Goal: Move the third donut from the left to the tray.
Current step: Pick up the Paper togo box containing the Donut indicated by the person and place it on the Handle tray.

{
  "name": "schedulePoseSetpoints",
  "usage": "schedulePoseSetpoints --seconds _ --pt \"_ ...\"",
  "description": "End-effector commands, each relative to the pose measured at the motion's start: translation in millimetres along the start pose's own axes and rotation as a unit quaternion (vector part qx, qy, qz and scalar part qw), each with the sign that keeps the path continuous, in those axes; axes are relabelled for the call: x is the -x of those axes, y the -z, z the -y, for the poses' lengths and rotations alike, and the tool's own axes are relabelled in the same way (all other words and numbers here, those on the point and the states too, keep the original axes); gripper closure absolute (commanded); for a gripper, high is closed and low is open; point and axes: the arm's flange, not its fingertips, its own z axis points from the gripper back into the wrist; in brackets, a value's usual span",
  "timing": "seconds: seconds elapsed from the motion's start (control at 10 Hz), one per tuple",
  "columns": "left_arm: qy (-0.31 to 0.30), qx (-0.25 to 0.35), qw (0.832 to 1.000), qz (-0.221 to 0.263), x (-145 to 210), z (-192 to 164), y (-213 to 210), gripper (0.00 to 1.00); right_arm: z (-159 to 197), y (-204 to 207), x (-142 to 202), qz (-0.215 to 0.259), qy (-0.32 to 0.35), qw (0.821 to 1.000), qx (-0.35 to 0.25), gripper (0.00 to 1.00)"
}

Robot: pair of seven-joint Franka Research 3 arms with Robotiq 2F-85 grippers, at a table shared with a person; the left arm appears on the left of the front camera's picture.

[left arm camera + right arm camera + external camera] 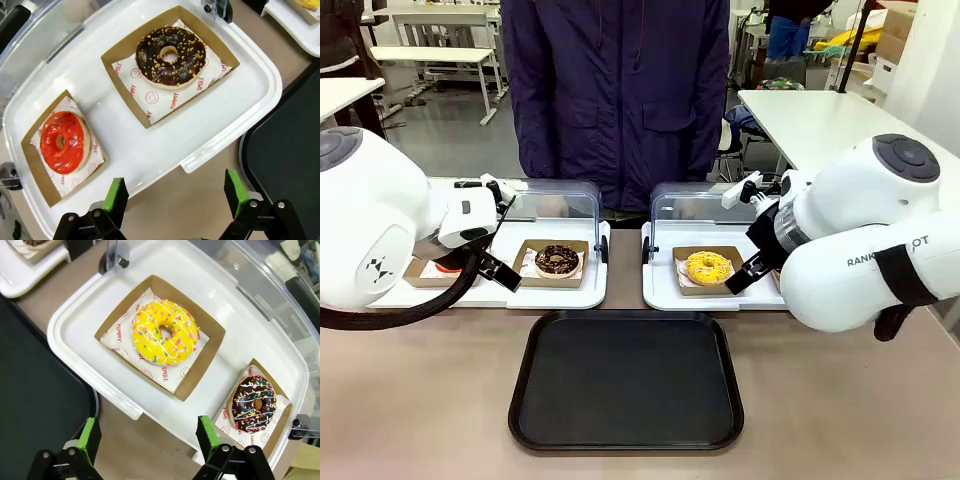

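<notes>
Yellow donut [165, 332] lies just ahead of right pincer [149, 437], w/ jaws wide open, empty. Left pincer [177, 192], also open, is farther off. Black tray [620, 385] sits robot-side, mid counter [840, 400].

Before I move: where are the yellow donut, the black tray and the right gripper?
Yellow donut [148, 340], right wrist view, on the icing beside the hole.
Tray [625, 385], front view, on its bare floor.
Right gripper [148, 436], right wrist view, midway between its open fingertips.

Lab-like workroom: plain white worktables [820, 120] across a bare grey floor [450, 130], stacked boxes [892, 35].
</notes>
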Motion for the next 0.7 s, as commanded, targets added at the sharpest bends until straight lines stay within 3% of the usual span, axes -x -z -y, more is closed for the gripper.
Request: schedulePoseSetpoints --seconds 0.0,0.6 --pt "0.0 0.0 1.0 0.0 -0.1 0.0 -0.1 0.0 0.0 0.0 0.0 0.0 0.0 1.0 0.0 0.0" --pt "0.0 0.0 1.0 0.0 -0.1 0.0 -0.1 0.0 0.0 0.0 0.0 0.0 0.0 1.0 0.0 0.0"
